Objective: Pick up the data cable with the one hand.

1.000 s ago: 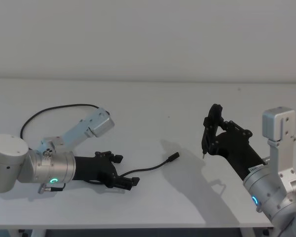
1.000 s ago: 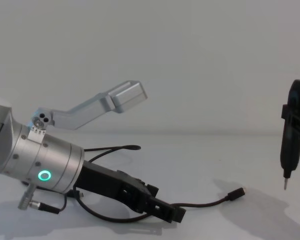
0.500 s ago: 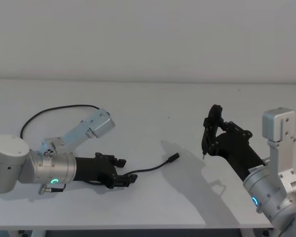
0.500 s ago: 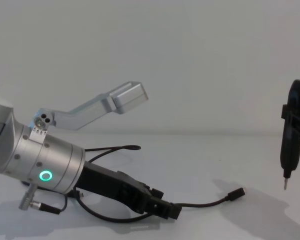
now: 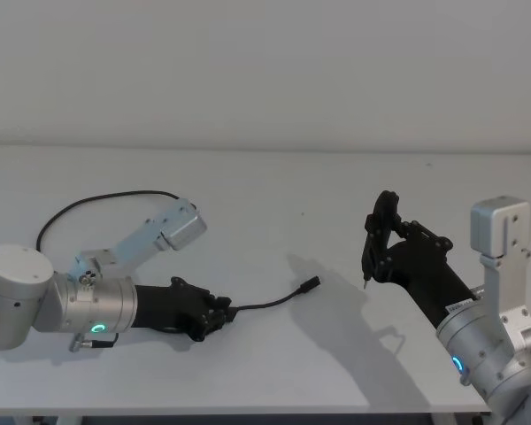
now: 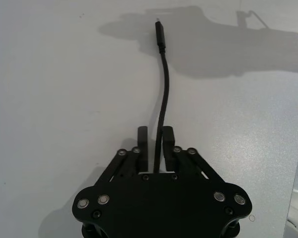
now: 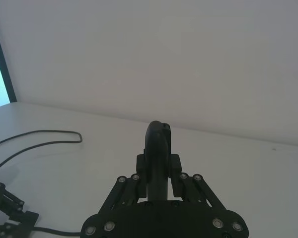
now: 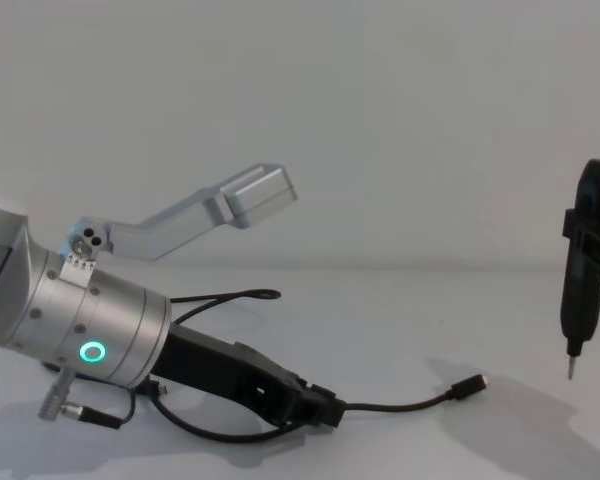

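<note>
**Left claw** [image 5: 219, 312]: at lower left of the head view, lying low and nearly flat over the worktop [image 5: 274, 195] and pointing toward centre frame. Its fingers [image 6: 167, 141] are closing on the cable [image 6: 164, 89], which runs lengthwise between them. One side of the grip looks less snug in the wrist view, and it reads as not yet closed. The shallow attitude is judged deliberate, since a thin cord lying flat is best taken by fingers brought down to the surface.

**Cable:** resting on the worktop. From the claw it curves toward centre frame and ends in a small plug [image 5: 311, 283], which lies free. A loop [image 5: 97, 197] of black cord behind the left arm, at upper left, appears to be the cable's far length.

**Right claw** [image 7: 158, 166]: at the right of the head view, raised off the worktop and well apart from the cable. It is clamped on a slim black tool [image 7: 158, 134] held tip down, and it appears idle.

**Assessment:** the grasp is not yet made and the lift has not begun. The hold will sit near the plug end, so the short end should hang freely and the long tail will likely drag.
</note>
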